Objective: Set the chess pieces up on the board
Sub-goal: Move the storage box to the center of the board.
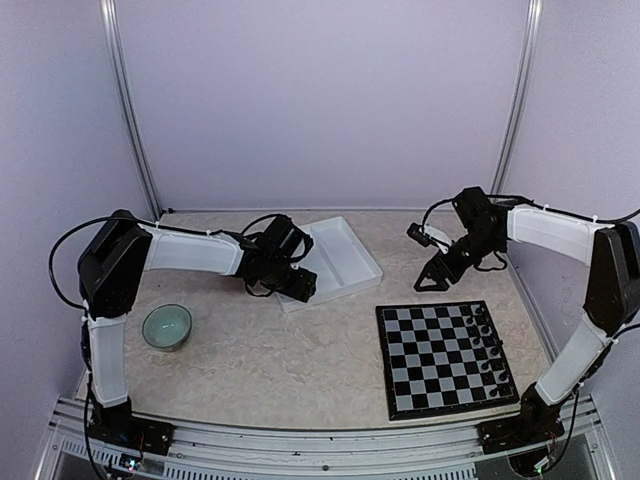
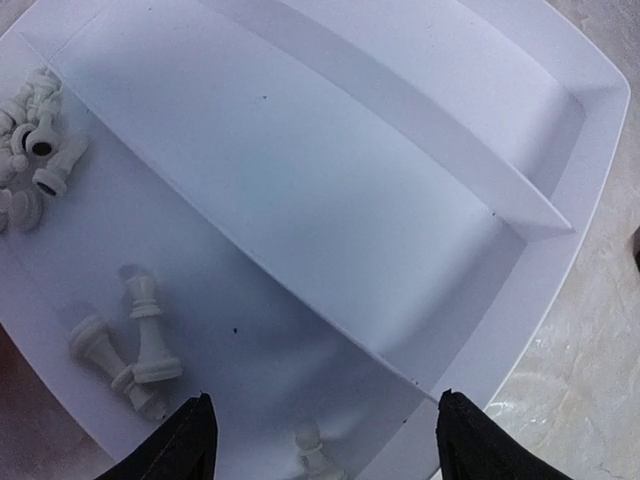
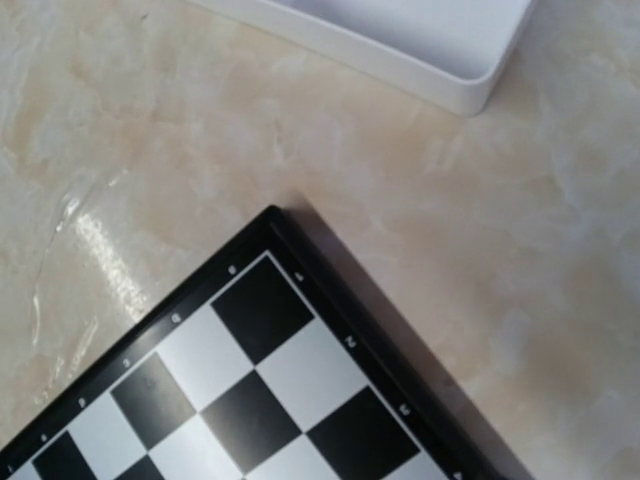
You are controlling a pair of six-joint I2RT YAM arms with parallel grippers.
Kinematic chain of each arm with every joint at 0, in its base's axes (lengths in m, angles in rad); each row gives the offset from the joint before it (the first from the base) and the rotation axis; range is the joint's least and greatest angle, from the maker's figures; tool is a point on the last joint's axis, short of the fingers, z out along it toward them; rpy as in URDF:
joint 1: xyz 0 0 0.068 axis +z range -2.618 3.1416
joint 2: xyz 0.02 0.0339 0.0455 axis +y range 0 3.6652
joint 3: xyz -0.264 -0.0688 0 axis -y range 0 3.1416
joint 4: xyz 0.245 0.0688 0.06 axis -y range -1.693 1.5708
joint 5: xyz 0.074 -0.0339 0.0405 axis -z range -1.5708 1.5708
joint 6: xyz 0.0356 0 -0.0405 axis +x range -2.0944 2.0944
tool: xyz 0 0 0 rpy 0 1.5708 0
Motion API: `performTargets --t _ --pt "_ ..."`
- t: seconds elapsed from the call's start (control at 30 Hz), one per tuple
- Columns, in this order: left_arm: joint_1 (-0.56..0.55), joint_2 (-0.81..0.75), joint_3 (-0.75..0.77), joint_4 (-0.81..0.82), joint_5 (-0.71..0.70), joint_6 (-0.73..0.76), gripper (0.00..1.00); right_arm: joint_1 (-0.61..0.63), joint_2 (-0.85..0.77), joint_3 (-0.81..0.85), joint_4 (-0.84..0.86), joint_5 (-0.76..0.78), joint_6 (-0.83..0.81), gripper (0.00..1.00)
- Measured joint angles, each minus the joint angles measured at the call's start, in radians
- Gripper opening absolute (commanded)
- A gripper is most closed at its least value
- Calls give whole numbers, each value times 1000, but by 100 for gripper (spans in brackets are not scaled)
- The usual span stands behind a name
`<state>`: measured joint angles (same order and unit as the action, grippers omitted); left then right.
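The left gripper (image 2: 325, 438) is hanging open over the tray (image 2: 560, 160), white chess pieces (image 2: 145, 335) lying at ten o'clock, one pawn (image 2: 310, 447) nearly between the jaws: centre there. The right gripper (image 1: 437, 277), grip unreadable, is hovering at the board's (image 1: 445, 360) twelve o'clock

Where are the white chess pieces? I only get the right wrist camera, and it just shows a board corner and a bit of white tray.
Observer: The white pieces lie loose in one compartment of the tray, seen by the left wrist camera.
Operator: Is anything on the board yet?
Observer: Yes. In the top view, black pieces stand along the right side of the board.
Operator: What is the left arm doing?
Observer: The left gripper is open over that compartment of white pieces.
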<state>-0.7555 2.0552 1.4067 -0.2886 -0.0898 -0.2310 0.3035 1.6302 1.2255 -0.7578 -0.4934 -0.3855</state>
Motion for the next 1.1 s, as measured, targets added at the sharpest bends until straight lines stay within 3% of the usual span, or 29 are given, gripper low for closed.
performTargets --t 0.23,0.5,0.83,1.1 --pt "1 -37 -56 -11 22 4 65 0 -5 -7 8 -1 -1 66" --pt "-40 -49 -89 -6 81 2 64 0 -26 -30 19 -1 0 66" --pt "-198 -56 -136 -9 137 -43 64 0 -45 -47 25 -2 0 66" --pt "-260 -75 -140 -50 129 -96 64 0 -45 -47 26 -8 0 66"
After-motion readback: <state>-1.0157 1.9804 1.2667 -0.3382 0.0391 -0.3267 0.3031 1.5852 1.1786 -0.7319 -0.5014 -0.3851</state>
